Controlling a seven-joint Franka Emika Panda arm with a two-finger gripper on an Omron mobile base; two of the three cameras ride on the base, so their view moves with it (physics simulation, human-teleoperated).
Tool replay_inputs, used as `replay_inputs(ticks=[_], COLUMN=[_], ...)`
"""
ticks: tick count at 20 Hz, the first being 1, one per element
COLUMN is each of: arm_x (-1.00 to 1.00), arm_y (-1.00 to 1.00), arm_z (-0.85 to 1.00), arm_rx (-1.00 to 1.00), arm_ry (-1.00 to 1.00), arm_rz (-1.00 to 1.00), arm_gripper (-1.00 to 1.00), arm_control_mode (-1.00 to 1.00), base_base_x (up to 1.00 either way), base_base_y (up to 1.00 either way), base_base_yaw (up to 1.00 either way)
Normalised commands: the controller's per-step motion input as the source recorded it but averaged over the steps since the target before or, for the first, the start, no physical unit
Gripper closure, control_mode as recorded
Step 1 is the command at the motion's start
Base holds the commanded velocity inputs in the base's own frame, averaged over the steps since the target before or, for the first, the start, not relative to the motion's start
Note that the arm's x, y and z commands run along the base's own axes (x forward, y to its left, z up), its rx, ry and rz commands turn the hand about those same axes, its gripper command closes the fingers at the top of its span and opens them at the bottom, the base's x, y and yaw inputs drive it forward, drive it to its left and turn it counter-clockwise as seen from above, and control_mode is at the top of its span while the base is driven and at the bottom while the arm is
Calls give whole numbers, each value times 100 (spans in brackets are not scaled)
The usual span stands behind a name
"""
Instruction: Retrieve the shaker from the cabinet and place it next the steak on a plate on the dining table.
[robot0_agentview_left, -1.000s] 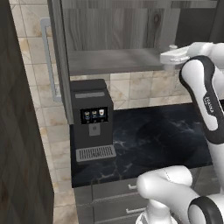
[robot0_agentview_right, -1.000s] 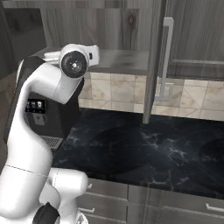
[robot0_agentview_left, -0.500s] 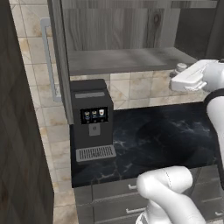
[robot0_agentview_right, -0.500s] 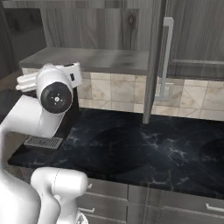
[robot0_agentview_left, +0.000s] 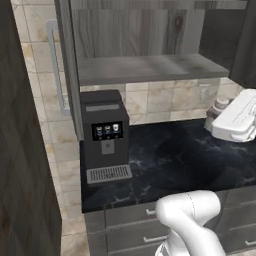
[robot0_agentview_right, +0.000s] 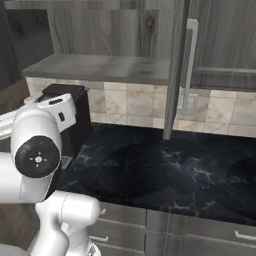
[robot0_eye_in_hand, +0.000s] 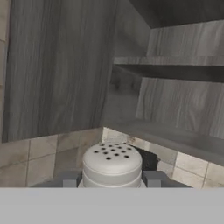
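Shaker (robot0_eye_in_hand: 112, 164), pale grey cylinder with domed perforated cap, sits clamped between the tool (robot0_eye_in_hand: 112, 178) fingers (robot0_eye_in_hand: 154, 178). It's held clear of the wood-grain cabinet (robot0_eye_in_hand: 57, 70), over the black marbled worktop (robot0_agentview_left: 170, 160).

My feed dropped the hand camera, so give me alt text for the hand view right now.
The whitish shaker, its perforated cap facing the camera, sits between the pincer fingertips at the bottom of the view. Behind it rise the open grey wood-grain cabinet and its shelf, with beige wall tiles below.
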Motion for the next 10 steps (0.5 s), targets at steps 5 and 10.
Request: replay_inputs(ticks=[5,10], arm_x=[0,0], arm_y=[0,0], arm_z=[0,0], arm_rx=[0,0], arm_ry=[0,0], arm_rz=[0,0], arm_gripper=[100,100], arm_control_mode=[100,100], base_base_x=[-100,-39], base_base_y=[-54,-1], base_base_yaw=[-20,-90])
